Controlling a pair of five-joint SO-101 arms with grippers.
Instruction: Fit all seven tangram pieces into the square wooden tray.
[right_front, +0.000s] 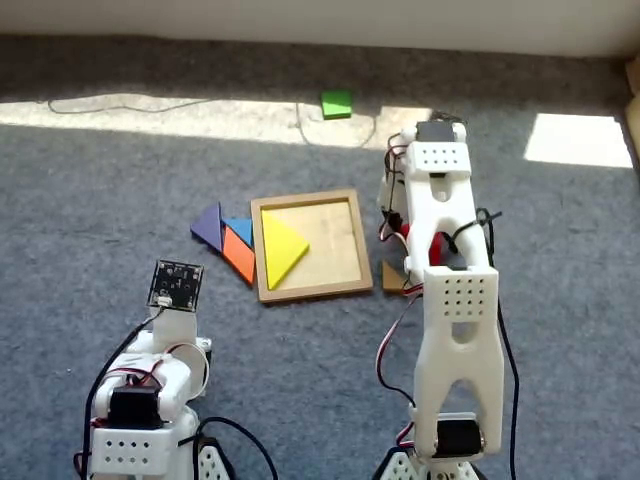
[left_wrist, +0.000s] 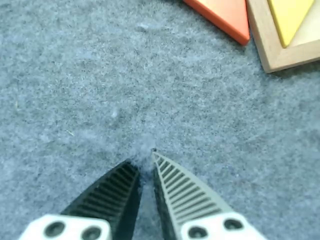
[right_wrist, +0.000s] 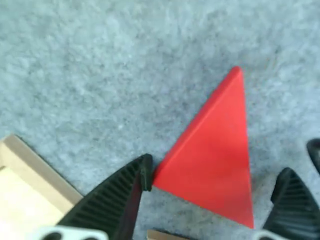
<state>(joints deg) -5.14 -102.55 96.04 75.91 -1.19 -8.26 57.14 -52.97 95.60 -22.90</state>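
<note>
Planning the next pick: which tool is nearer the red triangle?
Right. The right tool straddles the red triangle; the left tool hangs over carpet, across the tray from it.

Both arms are the same build: chunky white printed plastic shells with black servo blocks tucked in at the joints. The right arm (right_front: 458, 300) has flat panels dotted with grids of little holes, and black, red and white wires looping loose down its sides. The left arm (right_front: 150, 400) wears a small dark square circuit board (right_front: 177, 284) up top, plus a black cable curling off its base. The left pincer (left_wrist: 145, 160) has one black ribbed finger and one pale grey one, on white mounts with dark screw holes. The right pincer (right_wrist: 215, 180) looks black and ribbed too.
</note>
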